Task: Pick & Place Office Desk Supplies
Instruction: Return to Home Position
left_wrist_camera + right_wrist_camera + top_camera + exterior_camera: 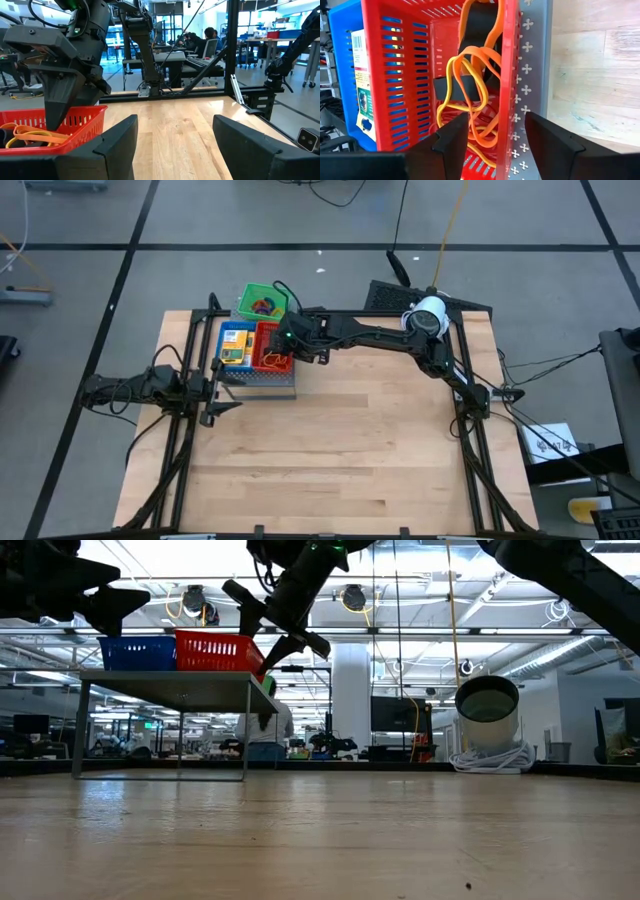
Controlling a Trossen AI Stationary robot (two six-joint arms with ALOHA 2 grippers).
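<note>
Item: red bin (270, 348), set on the grey perforated shelf (532, 65) at the far left of the surface (340, 450). Holds orange and yellow rubber bands (37, 134) tangled with some dark pieces too unclear to name.

Item: blue bin (138, 653), touching the red bin on the shelf top. Holds a yellow-orange packet (237, 345) with blue marks. Paired up there, apparently so that sorted supplies sit off the wood.

Item: green bin (244, 298), on the back part of the shelf, with mixed coloured contents too small to tell apart.

Item: right pincer (495, 132), at full reach over the red bin's near edge. Fingers spread, nothing between them. Reads as a finished delivery with the way clear to lift off.

Item: left pincer (175, 135), beside the shelf at the surface's left edge. Fingers spread and empty, arm folded close to its base as if parked.

Remaining, by judgement: only the right arm's retreat, straight up first so the fingers do not catch the bin wall.
</note>
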